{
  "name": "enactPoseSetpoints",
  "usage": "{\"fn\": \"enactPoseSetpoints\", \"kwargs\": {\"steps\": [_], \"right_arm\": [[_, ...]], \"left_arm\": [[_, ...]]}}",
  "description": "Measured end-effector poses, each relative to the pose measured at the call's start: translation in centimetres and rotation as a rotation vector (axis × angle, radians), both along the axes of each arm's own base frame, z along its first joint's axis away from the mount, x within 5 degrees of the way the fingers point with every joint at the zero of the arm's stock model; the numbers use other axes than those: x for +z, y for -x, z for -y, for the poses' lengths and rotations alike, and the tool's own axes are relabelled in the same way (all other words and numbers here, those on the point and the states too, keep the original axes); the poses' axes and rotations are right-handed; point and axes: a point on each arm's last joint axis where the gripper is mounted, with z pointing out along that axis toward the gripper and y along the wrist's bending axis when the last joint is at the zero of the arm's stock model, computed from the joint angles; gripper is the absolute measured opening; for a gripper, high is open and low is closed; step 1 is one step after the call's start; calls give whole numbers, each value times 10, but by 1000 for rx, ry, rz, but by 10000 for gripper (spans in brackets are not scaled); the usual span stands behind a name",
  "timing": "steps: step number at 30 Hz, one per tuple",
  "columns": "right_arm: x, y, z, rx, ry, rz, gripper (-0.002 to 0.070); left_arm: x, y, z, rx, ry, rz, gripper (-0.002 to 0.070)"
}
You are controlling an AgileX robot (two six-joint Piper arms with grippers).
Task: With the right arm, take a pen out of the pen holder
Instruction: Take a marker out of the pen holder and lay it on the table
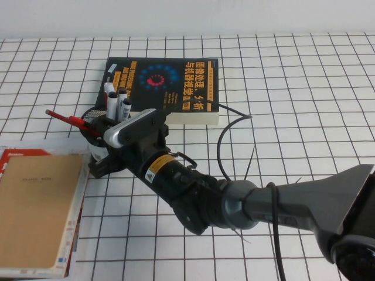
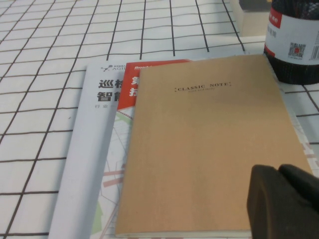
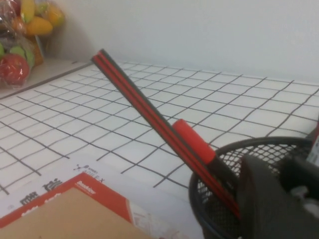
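Note:
A black mesh pen holder [image 1: 92,115] stands left of centre, by the front left corner of a black book. Out of it stick a red pen [image 1: 65,119] leaning left and white markers with black caps [image 1: 117,98]. My right gripper [image 1: 107,130] reaches into the holder from the near right. In the right wrist view it [image 3: 284,196] sits inside the holder's rim [image 3: 259,144], beside the red pen [image 3: 194,142] and a red-and-black pencil [image 3: 132,92]. My left gripper [image 2: 279,174] hangs shut and empty over a brown notebook [image 2: 209,144].
The black book [image 1: 170,82] lies just behind the holder. The brown notebook [image 1: 35,205] rests on a stack of booklets at the front left. A bag of toy fruit [image 3: 20,40] sits far off on a side surface. The holder's labelled base [image 2: 294,45] stands close to the notebook.

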Motion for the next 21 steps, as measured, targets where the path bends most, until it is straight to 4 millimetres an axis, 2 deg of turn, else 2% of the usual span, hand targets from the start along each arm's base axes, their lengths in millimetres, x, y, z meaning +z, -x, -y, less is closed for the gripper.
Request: {"fn": "enactPoseSetpoints", "kwargs": {"steps": [5, 9, 21], "right_arm": [[11, 0, 2, 2, 73, -7, 52], [28, 4, 4, 15, 114, -26, 49], [125, 26, 28, 48, 147, -25, 49]], "left_arm": [[0, 0, 0, 0, 0, 0, -4], [0, 0, 0, 0, 0, 0, -4], [0, 0, 0, 0, 0, 0, -4]]}}
